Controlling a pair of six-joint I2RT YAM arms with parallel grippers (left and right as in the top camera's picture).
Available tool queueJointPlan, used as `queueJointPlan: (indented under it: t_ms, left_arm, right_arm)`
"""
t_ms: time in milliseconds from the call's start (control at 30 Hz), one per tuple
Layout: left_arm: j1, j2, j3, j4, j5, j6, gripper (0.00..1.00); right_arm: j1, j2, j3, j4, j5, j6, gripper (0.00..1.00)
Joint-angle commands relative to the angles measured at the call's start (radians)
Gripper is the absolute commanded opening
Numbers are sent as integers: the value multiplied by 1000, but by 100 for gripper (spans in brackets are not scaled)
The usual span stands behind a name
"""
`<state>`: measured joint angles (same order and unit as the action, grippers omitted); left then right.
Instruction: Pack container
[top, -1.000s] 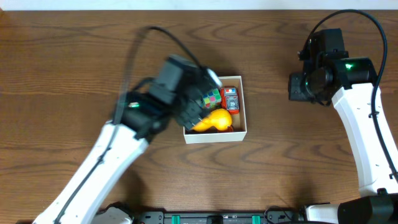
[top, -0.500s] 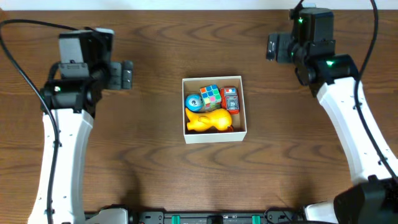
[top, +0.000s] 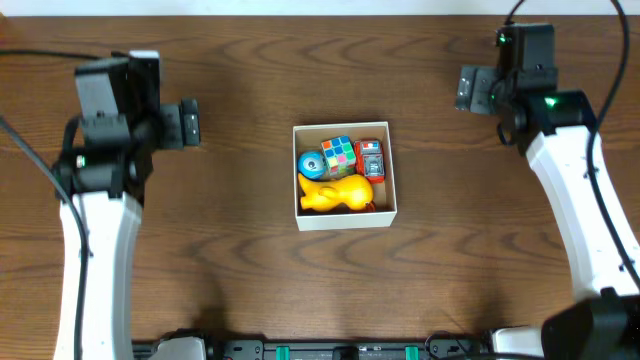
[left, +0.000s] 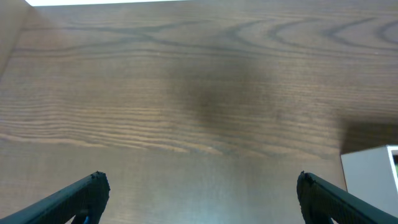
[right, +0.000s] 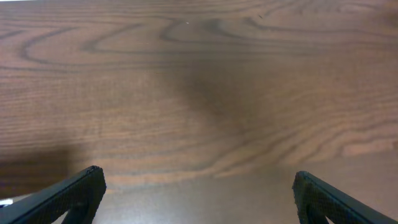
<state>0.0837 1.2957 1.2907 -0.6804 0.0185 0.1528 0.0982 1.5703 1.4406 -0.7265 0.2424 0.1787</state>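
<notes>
The container (top: 345, 217), a white box with a brown inside, sits at the table's middle. In it lie a yellow duck (top: 335, 193), a colourful cube (top: 339, 154), a blue round toy (top: 311, 163) and a red toy car (top: 370, 160). My left gripper (top: 190, 123) hangs open far to the left of the box, holding nothing. In the left wrist view the open gripper (left: 201, 180) is over bare wood, and a corner of the container (left: 373, 168) shows at the right edge. My right gripper (top: 467, 88) hovers open at the back right. Below the right gripper (right: 198, 177) there is only tabletop.
Brown wooden table (top: 240, 260) all round the box. Its far edge runs along the top of the overhead view. Black cables (top: 30, 55) trail from both arms.
My left gripper has pulled back from over the container to the far left, and the cube stays in the box. The right arm has shifted toward the back right.
</notes>
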Motion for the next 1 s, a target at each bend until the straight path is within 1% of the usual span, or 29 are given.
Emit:
queueJointPlan:
  t_ms: [0, 133, 233, 300, 400, 467, 533, 667, 967]
  left_arm:
    - [-16, -115, -112, 28, -4, -17, 98]
    - [-73, -288, -298, 98, -4, -16, 98]
    - [-124, -423, -418, 108, -5, -16, 98]
    - [-154, -510, -479, 95, -5, -16, 98]
    - [-178, -650, -562, 60, -5, -16, 98]
    - [-179, -723, -599, 53, -10, -16, 98]
    - [-179, -785, -631, 52, -44, -16, 98]
    - [-179, -838, -659, 51, -64, -16, 98]
    - [-179, -820, -659, 49, -64, -16, 98]
  right_arm:
    - [-2, -137, -99, 18, -4, 34, 99]
    - [2, -325, -310, 94, -3, 34, 99]
    - [2, -497, -481, 133, 0, 40, 99]
    - [2, -611, -579, 128, 16, 54, 99]
    - [2, -769, -700, 112, 24, 68, 99]
    - [2, -861, -758, 137, 24, 80, 99]
    - [1, -929, -797, 147, 40, 79, 99]
    - [0, -984, -834, 134, 45, 79, 99]
    - [0, -982, -834, 66, 45, 79, 99]
